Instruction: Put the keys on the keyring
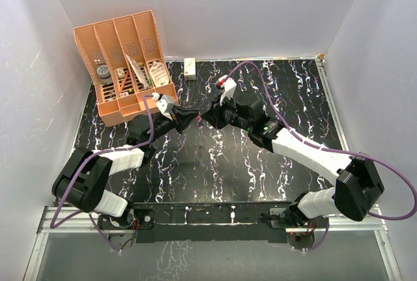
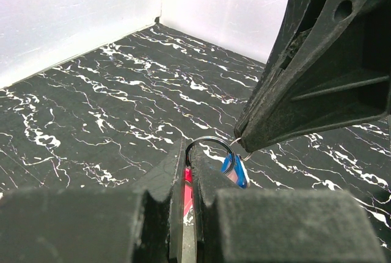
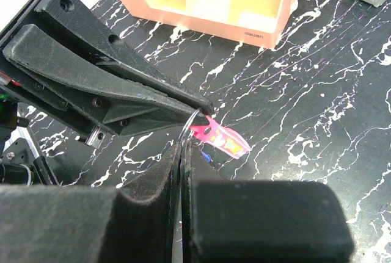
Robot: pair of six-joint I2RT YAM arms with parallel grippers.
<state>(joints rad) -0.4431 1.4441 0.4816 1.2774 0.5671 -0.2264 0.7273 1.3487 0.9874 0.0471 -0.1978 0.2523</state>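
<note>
Showing 1 keyring, 1 blue key.

Lab test cell: white walls box in a black marbled tabletop.

Between the closed fingers of the left gripper, the thin silvery round keyring shows as a clear loop at the fingertips. The small blue-headed flat key sits partly hidden behind that gripper's fingertip. The pale silvery key cannot be made out anywhere. From overhead, whatever lies where its tip meets the right gripper is too small to tell.
</note>
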